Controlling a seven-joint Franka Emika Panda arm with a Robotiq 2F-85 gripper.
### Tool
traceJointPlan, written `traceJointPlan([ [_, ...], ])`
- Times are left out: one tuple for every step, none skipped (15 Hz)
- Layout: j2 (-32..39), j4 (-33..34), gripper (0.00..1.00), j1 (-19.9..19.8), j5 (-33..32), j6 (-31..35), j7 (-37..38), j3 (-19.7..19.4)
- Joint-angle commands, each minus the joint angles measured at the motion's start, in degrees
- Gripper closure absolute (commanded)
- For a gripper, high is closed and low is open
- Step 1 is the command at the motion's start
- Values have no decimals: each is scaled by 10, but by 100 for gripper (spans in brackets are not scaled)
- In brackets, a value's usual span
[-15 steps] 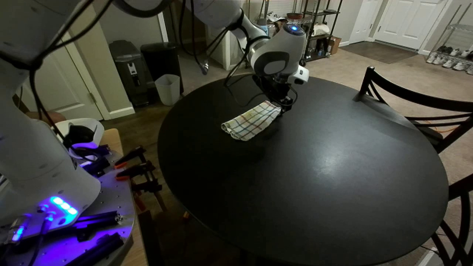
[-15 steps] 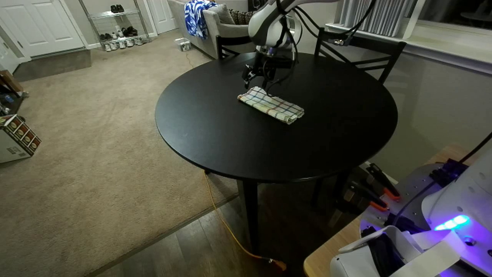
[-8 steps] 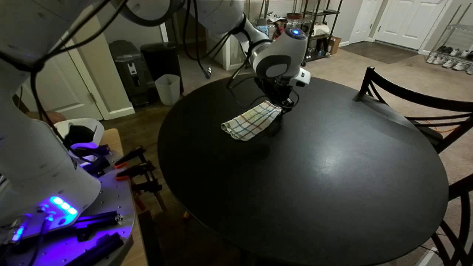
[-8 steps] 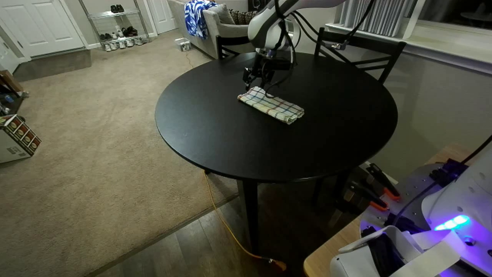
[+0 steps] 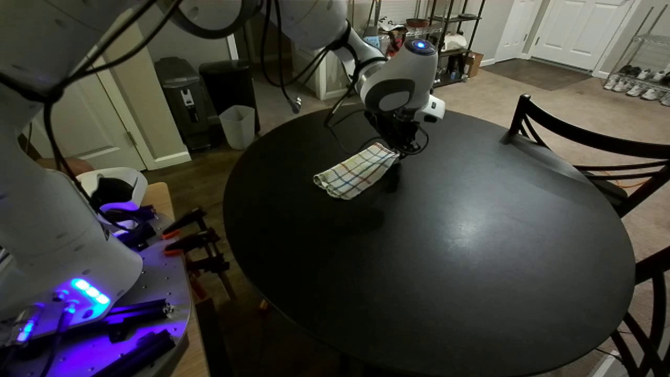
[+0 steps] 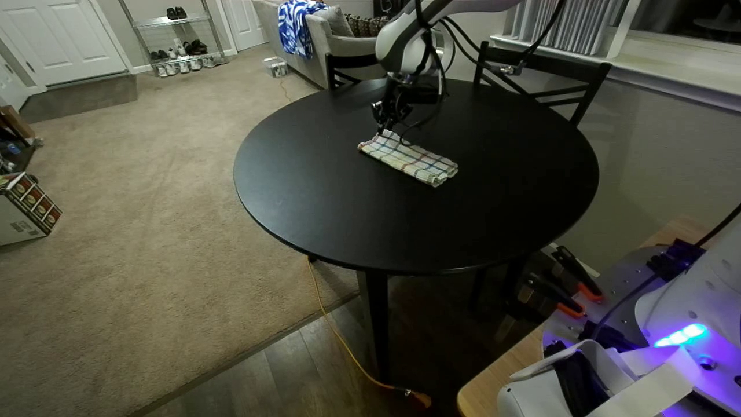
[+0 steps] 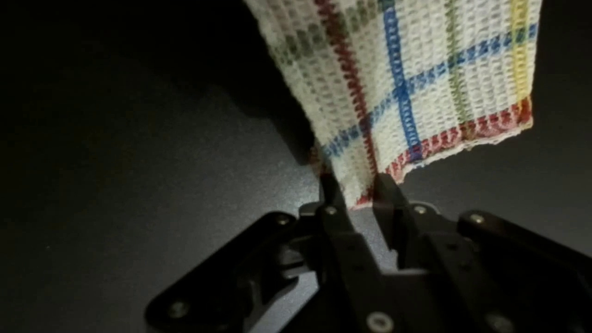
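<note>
Though prev. wider, pincer (image 7: 358, 186) astride cloth (image 7: 418, 78)

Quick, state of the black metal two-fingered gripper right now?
Black metal two-fingered gripper: closed, holding one end of the oblong white woven cloth with multicoloured checks.

The white cloth (image 7: 416, 74) is checked red, blue, green and yellow.

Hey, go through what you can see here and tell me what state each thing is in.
Claw: nearly closed, fabric pinched in it
Checked cloth: on the table, one end puckered
Base lights: lit blue
Door by the shoe rack: shut
Small wastebasket: upright, open-topped
Blue-and-white blanket: draped over the sofa
Orange cord: trailing loose
</note>
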Motion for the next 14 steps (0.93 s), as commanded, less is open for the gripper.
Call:
traceJointPlan([
  [-9, -24, 99, 6, 2, 57, 27, -9],
  [-12, -30, 100, 7, 1, 69, 32, -11],
  [-14, -35, 100, 7, 0, 78, 37, -13],
  [-15, -38, 100, 8, -1, 82, 42, -14],
  [-15, -40, 100, 9, -2, 88, 46, -16],
  [-14, -42, 100, 10, -3, 91, 50, -18],
  [-14, -43, 100, 12, -4, 94, 54, -19],
  [-15, -46, 75, 14, -5, 97, 59, -22],
  [-15, -47, 73, 16, -5, 99, 63, -24],
  [-15, -49, 68, 17, -5, 100, 66, -24],
  [-15, -50, 62, 17, -5, 101, 68, -24],
  [-16, -52, 55, 14, -1, 102, 67, -20],
  [-17, -55, 49, 13, 1, 104, 67, -17],
  [-18, -57, 42, 12, 1, 103, 68, -17],
])
